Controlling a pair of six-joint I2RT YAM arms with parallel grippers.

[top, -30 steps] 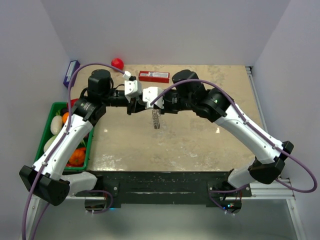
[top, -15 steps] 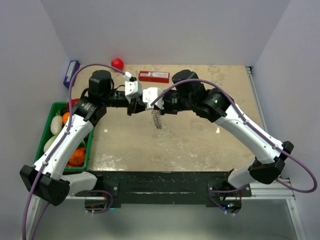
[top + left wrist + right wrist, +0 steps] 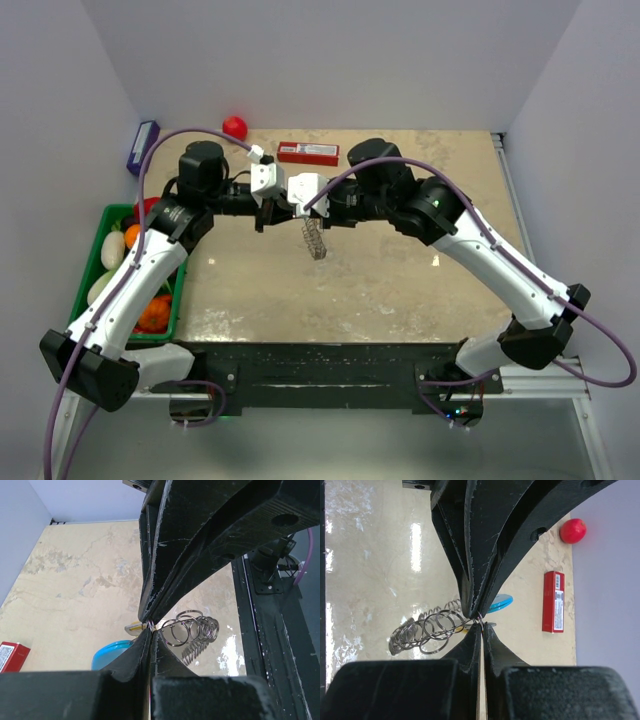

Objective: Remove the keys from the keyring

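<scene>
The keyring (image 3: pixel 313 238) is a string of silvery wire rings (image 3: pixel 190 627) hanging above the table between both arms. A light-blue tag (image 3: pixel 112 652) and a small brass key (image 3: pixel 134 626) hang at its upper end. My left gripper (image 3: pixel 270 208) and right gripper (image 3: pixel 296 208) meet tip to tip over the middle of the table. In the left wrist view my left gripper (image 3: pixel 149 631) is shut on a small ring at that upper end. My right gripper (image 3: pixel 481 626) is shut on the same ring, with the rings (image 3: pixel 427 627) trailing left and the blue tag (image 3: pixel 499 602) behind.
A red box (image 3: pixel 308 152) and a red ball (image 3: pixel 234 126) lie at the back of the table. A green basket (image 3: pixel 110 209) of fruit and vegetables stands at the left edge. A dark blue item (image 3: pixel 142 145) sits against the left wall.
My left gripper has closed its jaws on the ring at the top of the keyring. The hanging rings have swung slightly to the right. Both arms stay in place.
</scene>
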